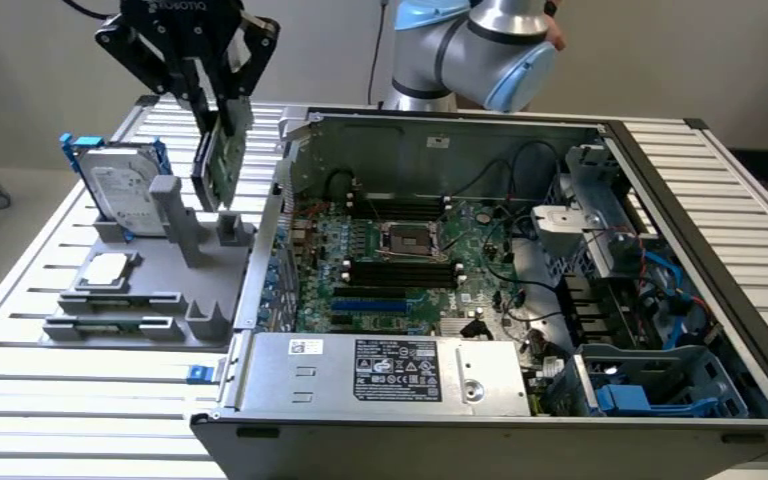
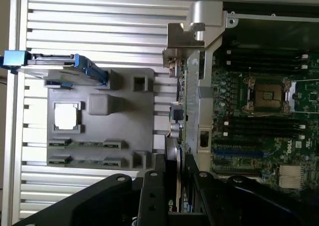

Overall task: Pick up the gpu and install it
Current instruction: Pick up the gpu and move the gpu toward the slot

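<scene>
- The gpu (image 1: 221,160) hangs straight down from the gripper (image 1: 224,115), standing on its thin edge.
- In the wrist view the gpu (image 2: 182,106) shows edge-on, and its silver end piece (image 2: 187,41) is at the end far from the hand.
- The gripper (image 2: 174,158) pinches the gpu between its two black fingers (image 2: 152,186), one on each flat side.
- The card is up in the air, just under the hand. Its low end is well clear of the gray holder (image 1: 144,300).
- The gray holder sits under the hand on the table (image 1: 77,400).
- A hard drive (image 1: 124,185) in a blue frame stands up in the holder, just beside the hand, on the side away from the case.
- A small square chip (image 1: 107,268) lies flat in the holder, lower than the hand and past the hard drive.
- The open case (image 1: 257,260) is just beside the hand on the other side. Its metal wall is near the card.
- The green board (image 1: 398,270) lies flat inside the case, lower than the hand.
- The arm (image 1: 478,50) shows behind the case, well apart from the hand.
</scene>
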Robot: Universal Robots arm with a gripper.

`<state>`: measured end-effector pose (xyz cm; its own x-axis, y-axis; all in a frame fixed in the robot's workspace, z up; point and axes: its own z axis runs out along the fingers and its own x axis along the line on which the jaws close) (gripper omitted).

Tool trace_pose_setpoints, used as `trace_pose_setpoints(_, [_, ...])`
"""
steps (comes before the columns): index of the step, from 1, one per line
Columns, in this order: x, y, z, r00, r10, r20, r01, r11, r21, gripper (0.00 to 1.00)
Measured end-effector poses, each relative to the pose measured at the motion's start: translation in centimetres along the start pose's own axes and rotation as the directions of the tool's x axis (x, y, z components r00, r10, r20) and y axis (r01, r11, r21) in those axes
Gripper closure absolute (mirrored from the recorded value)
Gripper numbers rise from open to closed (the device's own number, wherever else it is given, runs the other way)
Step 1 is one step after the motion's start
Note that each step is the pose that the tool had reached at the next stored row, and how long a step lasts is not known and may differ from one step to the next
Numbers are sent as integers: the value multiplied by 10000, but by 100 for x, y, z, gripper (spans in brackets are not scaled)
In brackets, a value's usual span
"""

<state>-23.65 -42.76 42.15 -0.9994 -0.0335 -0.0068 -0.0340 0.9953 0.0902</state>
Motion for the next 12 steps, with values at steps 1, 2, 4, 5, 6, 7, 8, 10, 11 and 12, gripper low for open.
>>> trace_pose_setpoints(1, [-34, -8, -16, 10000, 1, -8, -1, 10000, -15, 74])
trace_pose_setpoints(2, [-69, -16, -30, 10000, 2, -16, -2, 10000, -28, 74])
trace_pose_setpoints(4, [-145, -33, -51, 10000, 3, -29, -3, 10000, -62, 74])
trace_pose_setpoints(5, [-181, -41, -60, 10000, 4, -35, -4, 10000, -78, 74])
trace_pose_setpoints(6, [-217, -49, -68, 10000, 4, -43, -5, 10000, -95, 74])
trace_pose_setpoints(7, [-254, -57, -75, 10000, 5, -52, -6, 9999, -110, 74])
trace_pose_setpoints(8, [-291, -65, -81, 10000, 6, -59, -7, 9999, -127, 74])
trace_pose_setpoints(10, [-369, -81, -89, 10000, 8, -76, -9, 9999, -156, 74])
trace_pose_setpoints(11, [-415, -89, -91, 10000, 9, -85, -10, 9999, -171, 74])
trace_pose_setpoints(12, [-458, -96, -92, 10000, 9, -94, -11, 9998, -180, 74])
